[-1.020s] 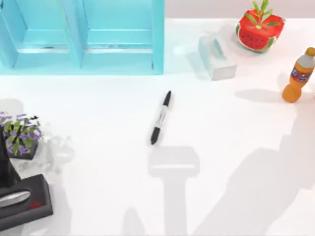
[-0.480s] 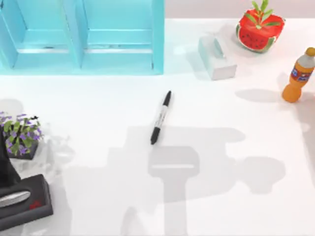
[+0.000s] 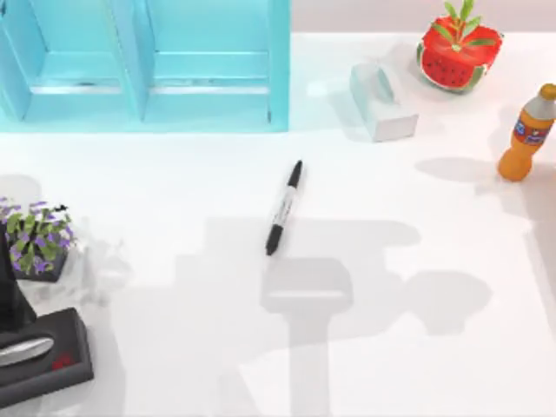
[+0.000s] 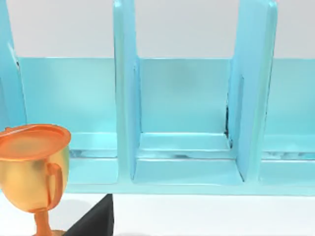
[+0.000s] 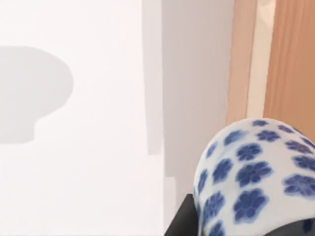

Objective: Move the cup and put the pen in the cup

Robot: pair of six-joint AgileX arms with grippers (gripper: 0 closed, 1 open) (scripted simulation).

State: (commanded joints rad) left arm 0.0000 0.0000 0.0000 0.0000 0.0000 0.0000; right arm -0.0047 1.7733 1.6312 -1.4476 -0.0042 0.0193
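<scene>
Pen [image 3: 284, 208] lies flat mid-counter [image 3: 417, 347], seen from above. My right wrist view has the cup [image 5: 256, 177] close up, seemingly in my gripper; grip state unreadable.

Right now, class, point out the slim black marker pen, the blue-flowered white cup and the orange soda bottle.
Slim black marker pen [image 3: 284, 208]: top view, label band.
Blue-flowered white cup [image 5: 256, 177]: right wrist view, patterned side.
Orange soda bottle [image 3: 527, 135]: top view, label.
</scene>
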